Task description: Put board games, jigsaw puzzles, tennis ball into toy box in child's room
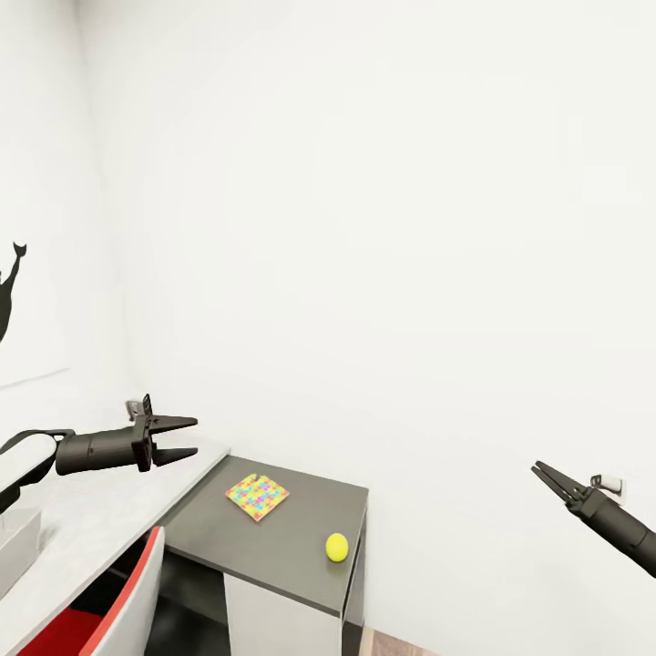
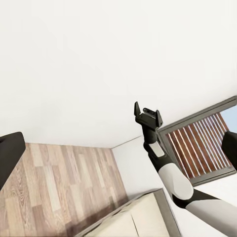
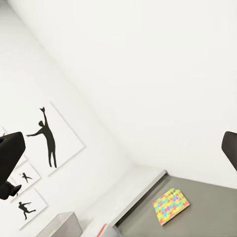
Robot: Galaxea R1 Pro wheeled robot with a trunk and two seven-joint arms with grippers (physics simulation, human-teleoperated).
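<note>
Both hands, left [image 1: 185,438] and right [image 1: 545,475], hang released to either side of jigsaw puzzle [image 1: 257,497] and tennis ball [image 1: 337,547]; no lettering readable.

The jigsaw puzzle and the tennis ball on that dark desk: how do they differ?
The jigsaw puzzle is a flat, multicoloured square; the tennis ball is round, plain yellow-green and smaller. The puzzle lies farther back, the ball near the front edge. Both rest untouched on the dark grey table.

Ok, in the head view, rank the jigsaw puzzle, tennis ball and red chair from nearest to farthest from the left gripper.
1. Jigsaw puzzle: on the dark lower desk section, right of the left gripper.
2. Red chair: below it, tucked under the pale desktop.
3. Tennis ball: near that dark section's front right corner.
</note>
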